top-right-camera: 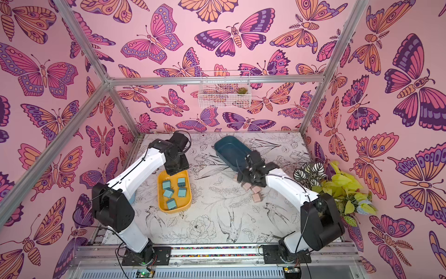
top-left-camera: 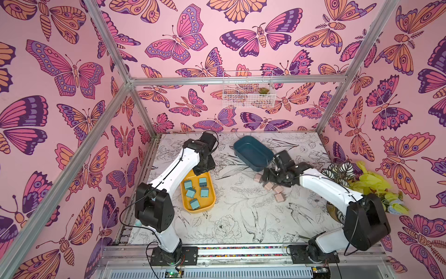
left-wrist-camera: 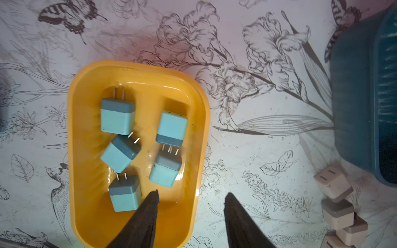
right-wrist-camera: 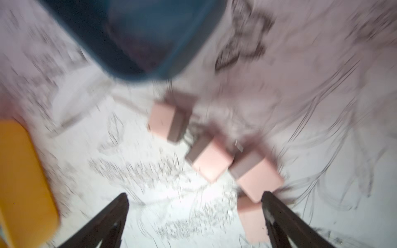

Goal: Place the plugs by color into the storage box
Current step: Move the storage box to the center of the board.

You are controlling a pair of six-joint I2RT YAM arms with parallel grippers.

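The right end effector [right-wrist-camera: 195, 196] hangs wide and empty just above the pink plugs [right-wrist-camera: 211, 163], which lie touching in a loose cluster on the printed worktop [top-left-camera: 241, 217] beside the dark blue tray [top-left-camera: 243, 141]. The left end effector [left-wrist-camera: 192, 194], jaws partly apart and empty, hovers at the rim of the glossy yellow tray [left-wrist-camera: 137, 68] holding five blue plugs [left-wrist-camera: 118, 117]. Each plug looks like a light, rigid, smooth plastic cube with rounded corners, a darker band and two thin metal prongs, likely best pinched across two flat opposite sides, clear of the prongs.
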